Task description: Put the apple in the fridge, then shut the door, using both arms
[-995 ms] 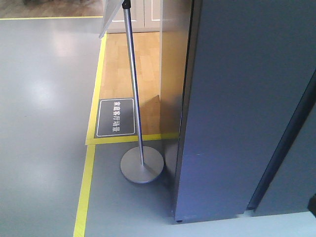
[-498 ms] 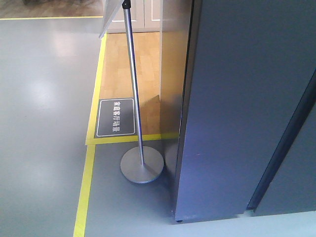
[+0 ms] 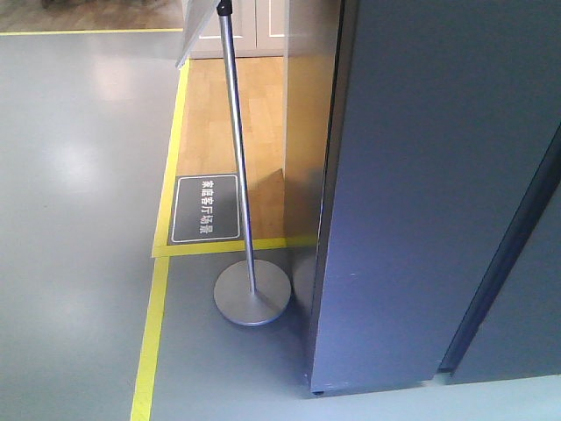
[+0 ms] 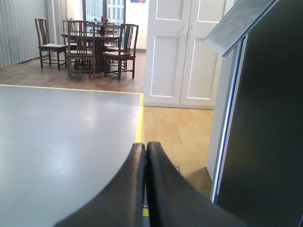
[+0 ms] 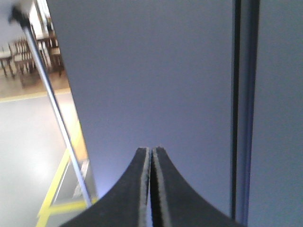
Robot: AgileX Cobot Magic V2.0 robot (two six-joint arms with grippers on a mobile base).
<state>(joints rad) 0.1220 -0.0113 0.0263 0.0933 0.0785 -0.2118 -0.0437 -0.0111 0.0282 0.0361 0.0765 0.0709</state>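
The apple is out of view in every frame. The dark grey fridge (image 3: 412, 193) fills the right of the front view, with a dark slanted seam (image 3: 504, 254) between its two panels. In the right wrist view my right gripper (image 5: 151, 149) is shut and empty, pointing at the smooth blue-grey door (image 5: 156, 71), beside a dark vertical seam (image 5: 240, 109). My left gripper (image 4: 146, 144) is also shut and empty, low over the floor, with the fridge's dark side (image 4: 270, 142) to its right. No white inside of the fridge shows.
A sign stand with a metal pole (image 3: 238, 158) and a round base (image 3: 252, 296) stands just left of the fridge. Yellow floor tape (image 3: 156, 316) and a dark floor label (image 3: 205, 209) lie nearby. White cupboard doors (image 4: 182, 52) and a dining table with chairs (image 4: 90, 45) stand further back.
A small dark shape at the lower right edge of the front view a second ago is gone. The view shifted very slightly; nothing else moved.
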